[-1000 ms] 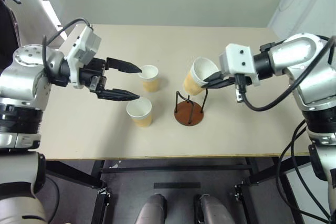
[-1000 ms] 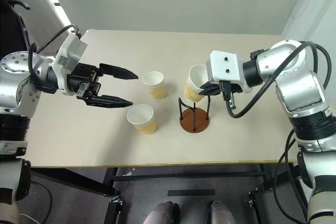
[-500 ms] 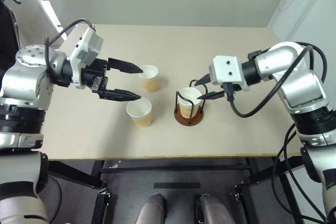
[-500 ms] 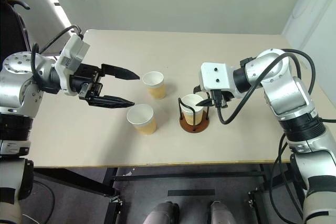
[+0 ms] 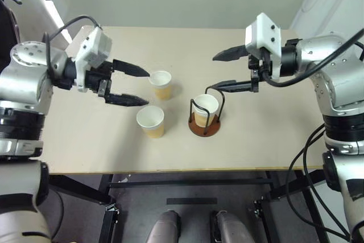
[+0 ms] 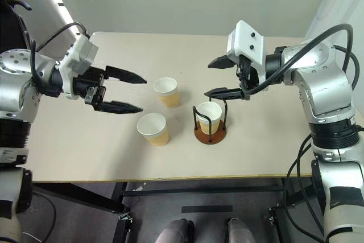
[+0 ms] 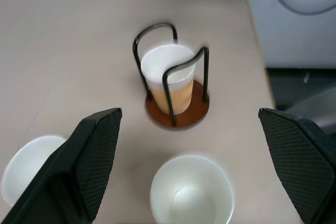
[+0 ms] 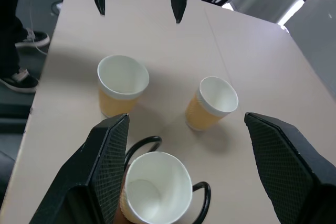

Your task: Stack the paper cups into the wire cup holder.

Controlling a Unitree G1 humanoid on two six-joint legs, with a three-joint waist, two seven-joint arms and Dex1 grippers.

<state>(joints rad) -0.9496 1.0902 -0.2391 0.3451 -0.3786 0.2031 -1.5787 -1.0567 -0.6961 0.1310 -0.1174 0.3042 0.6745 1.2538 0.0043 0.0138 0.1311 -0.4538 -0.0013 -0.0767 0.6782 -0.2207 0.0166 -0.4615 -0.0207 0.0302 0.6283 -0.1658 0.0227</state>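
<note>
Over table [image 5: 256, 135], right end effector [image 5: 223, 71] hovers part open and left end effector [image 5: 140, 87] wide open, both empty.

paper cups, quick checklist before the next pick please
1. First cup seated upright inside the wire cup holder: ok.
2. Right gripper part open and clear above the holder: ok.
3. Left gripper open, empty, beside the two loose cups: ok.
4. Far cup upright on the table, mouth up: ok.
5. Near cup upright, standing apart from the far one: ok.
6. Seated cup fully down on the holder's base: cannot tell.
</note>
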